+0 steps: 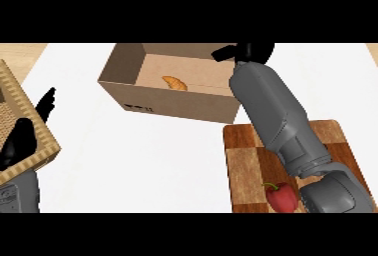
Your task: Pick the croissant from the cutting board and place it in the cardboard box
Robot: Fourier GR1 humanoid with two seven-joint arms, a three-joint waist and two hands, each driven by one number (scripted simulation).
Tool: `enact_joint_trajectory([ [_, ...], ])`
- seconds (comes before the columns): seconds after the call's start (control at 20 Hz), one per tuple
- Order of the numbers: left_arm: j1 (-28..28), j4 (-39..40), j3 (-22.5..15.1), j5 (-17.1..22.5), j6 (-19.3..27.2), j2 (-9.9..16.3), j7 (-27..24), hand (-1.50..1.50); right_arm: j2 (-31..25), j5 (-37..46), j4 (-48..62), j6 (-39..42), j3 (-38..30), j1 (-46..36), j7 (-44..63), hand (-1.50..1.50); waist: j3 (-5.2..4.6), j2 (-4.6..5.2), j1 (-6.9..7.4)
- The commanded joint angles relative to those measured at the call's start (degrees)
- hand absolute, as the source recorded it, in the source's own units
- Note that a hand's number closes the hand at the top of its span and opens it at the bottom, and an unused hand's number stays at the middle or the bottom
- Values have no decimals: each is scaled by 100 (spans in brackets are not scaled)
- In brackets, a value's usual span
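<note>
while the right forearm point(275, 112) stretches diagonally from the lower right corner up toward the cardboard box point(168, 102), the croissant point(175, 83) lies on the box floor, near the middle and slightly toward the near wall, apart from every wall. the box is open at the top and sits on the white tabletop point(148, 160), its near wall facing the viewer with a small dark print mark low on the left.

right hand point(246, 51): black, over the far right rim of the box, above the box's back corner. fingers appear spread and relaxed, holding nothing; the croissant is well apart from them, lower and to the left inside the box.

cutting board point(244, 165): wooden, checkered strips, just beside the box's near right corner, partly hidden under the right forearm. a red pepper point(281, 197) with green stem rests on its near end, close to the arm's elbow section.

left hand point(29, 130): at the left edge, fingers straight and pointing up, open, resting in front of a woven basket point(15, 100) whose rim runs along the left edge. it holds nothing.
</note>
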Motion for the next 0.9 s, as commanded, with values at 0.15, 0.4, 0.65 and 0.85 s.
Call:
enact_joint_trajectory([
  [0.15, -120, -139, -31, -95, 422, -134, 121, 0, 72, -75, -105, -1391, -207, 79, -747, -150, 10, -44, -101],
  [0.4, 230, 0, 325, -69, 405, 41, -167, 0, -17, -633, -771, -1455, -523, 245, -1449, -150, 8, -160, -340],
  [0.65, 327, 297, 316, -71, 661, -13, -398, 0, 173, -1277, -1443, -1592, -419, 829, -1981, -150, 3, -209, -472],
  [0.85, 602, 65, 333, -95, 662, -87, -407, 0, 132, -1122, -2326, -1262, -268, 1613, -1721, -150, 1, -271, -632],
])
